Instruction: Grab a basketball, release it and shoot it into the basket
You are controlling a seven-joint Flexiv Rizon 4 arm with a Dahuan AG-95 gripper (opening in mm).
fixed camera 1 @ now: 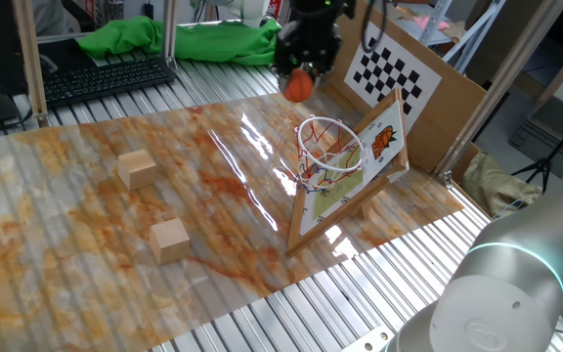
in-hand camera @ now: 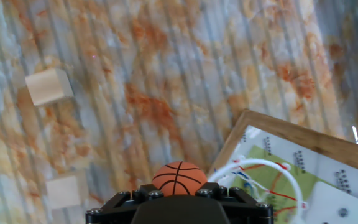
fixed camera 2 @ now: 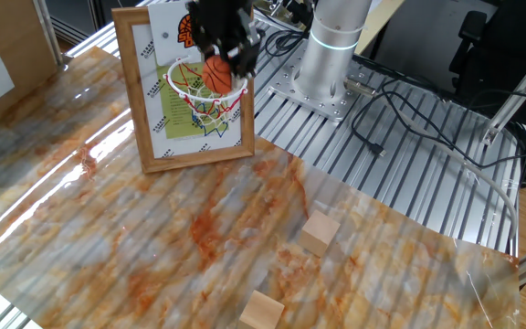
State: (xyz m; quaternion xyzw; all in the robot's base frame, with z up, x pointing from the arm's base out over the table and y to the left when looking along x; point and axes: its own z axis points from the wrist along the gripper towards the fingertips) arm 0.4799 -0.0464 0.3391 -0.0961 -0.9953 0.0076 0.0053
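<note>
The hand (fixed camera 1: 301, 76), closed on the basketball (fixed camera 1: 299, 85) above the basket (fixed camera 1: 328, 145), grips across its middle: light, smooth, roll-prone.

Tabletop (fixed camera 1: 86, 225): glossy marbled sheet over ribbed metal. Blocks (fixed camera 1: 136, 168): matt bare wood. Backboard (fixed camera 2: 140, 110): wood frame, printed paper.

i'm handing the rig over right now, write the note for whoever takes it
Gripper: pointing down, jaws shut on the basketball, held in the air.
Basket: upright on the marbled mat, rim and net free; the hand view shows the ball beside the rim, not yet over it.
Two wooden blocks lie apart on the mat, untouched.
Done: ball grabbed and lifted.
Left: line up over the hoop, release.
</note>
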